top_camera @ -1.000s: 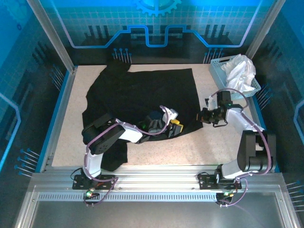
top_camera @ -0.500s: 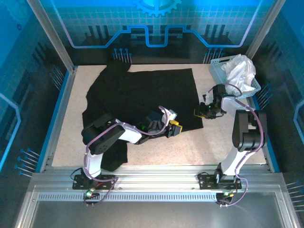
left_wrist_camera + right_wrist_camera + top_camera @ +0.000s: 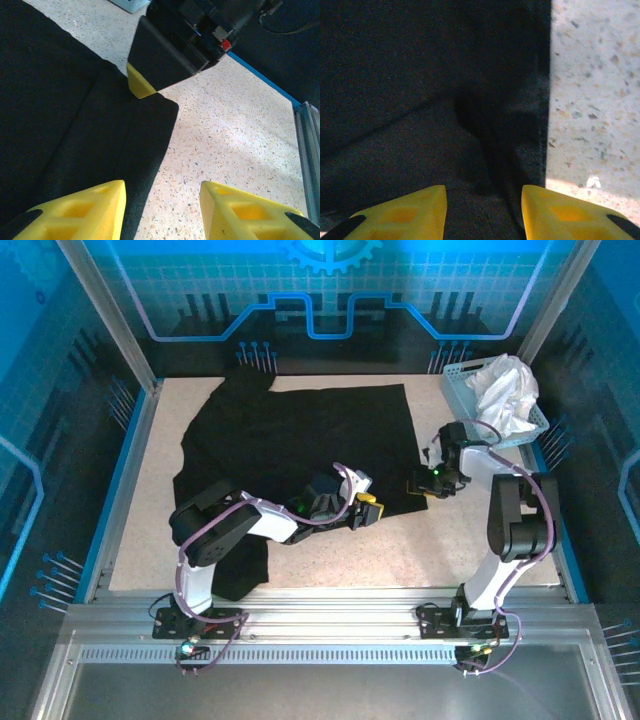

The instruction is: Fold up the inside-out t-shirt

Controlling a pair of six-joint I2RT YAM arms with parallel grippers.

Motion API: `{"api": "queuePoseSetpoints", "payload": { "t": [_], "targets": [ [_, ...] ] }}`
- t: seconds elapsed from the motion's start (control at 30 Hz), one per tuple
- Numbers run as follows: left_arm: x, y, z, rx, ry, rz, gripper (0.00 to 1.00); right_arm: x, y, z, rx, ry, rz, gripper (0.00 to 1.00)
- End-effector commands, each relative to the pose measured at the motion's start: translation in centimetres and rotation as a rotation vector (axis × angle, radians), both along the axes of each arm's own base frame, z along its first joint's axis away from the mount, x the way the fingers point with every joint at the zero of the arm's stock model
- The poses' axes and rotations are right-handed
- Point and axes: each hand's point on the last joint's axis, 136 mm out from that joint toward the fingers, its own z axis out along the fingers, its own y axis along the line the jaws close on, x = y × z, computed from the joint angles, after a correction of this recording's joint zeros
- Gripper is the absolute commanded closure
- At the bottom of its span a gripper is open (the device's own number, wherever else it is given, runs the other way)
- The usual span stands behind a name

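Observation:
The inside-out t-shirt (image 3: 300, 440) is black and lies spread flat over the middle and far left of the table, with one part hanging toward the near left edge. My left gripper (image 3: 365, 508) hovers open at the shirt's near hem. In the left wrist view its left finger (image 3: 85, 210) is over the t-shirt (image 3: 60, 110) and the other over bare table. My right gripper (image 3: 420, 485) stands open at the shirt's near right corner. One of its yellow fingertips (image 3: 140, 86) rests at that corner. In the right wrist view the black cloth (image 3: 420, 75) lies under the open right gripper (image 3: 482, 210), not pinched.
A pale blue basket (image 3: 455, 388) holding a white cloth (image 3: 505, 390) stands at the far right corner. Bare speckled tabletop (image 3: 400, 550) runs along the near side and right of the shirt. Blue rails (image 3: 115, 490) border the table.
My right gripper has gone from shut to open and shifted slightly left over the shirt's corner, its arm folding more upright. The left arm and the shirt have stayed put.

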Motion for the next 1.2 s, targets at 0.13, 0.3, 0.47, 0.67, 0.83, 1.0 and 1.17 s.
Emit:
{"api": "queuePoseSetpoints", "payload": {
  "t": [0.13, 0.3, 0.47, 0.67, 0.83, 1.0, 1.17],
  "targets": [
    [0.2, 0.4, 1.0, -0.025, -0.024, 0.013, 0.56, 0.5, 0.7, -0.7, -0.073, 0.033, 0.055, 0.57],
    [0.3, 0.5, 0.9, -0.025, -0.021, 0.017, 0.56, 0.3, 0.8, -0.6, -0.098, 0.039, 0.069, 0.66],
    [0.5, 0.5, 0.8, -0.029, -0.015, 0.019, 0.56, -0.4, 0.5, -0.5, -0.129, 0.044, 0.082, 0.77],
    [0.5, 0.4, 0.7, -0.031, -0.01, 0.017, 0.56, -0.7, 0.5, 0.3, -0.128, 0.028, 0.084, 0.88],
    [0.5, 0.6, 0.9, -0.029, -0.013, 0.024, 0.56, -1.2, 0.4, 1.6, -0.129, 0.005, 0.081, 0.96],
    [1.2, 1.5, 1.6, -0.044, 0.015, 0.074, 0.56, -1.8, 0.9, 4.1, -0.088, -0.053, 0.075, 1.0],
    [2.7, 5.3, 2.7, -0.056, 0.097, 0.257, 0.56, -1.1, 2.9, 7.2, 0.062, -0.149, 0.069, 1.0]
  ]
}}
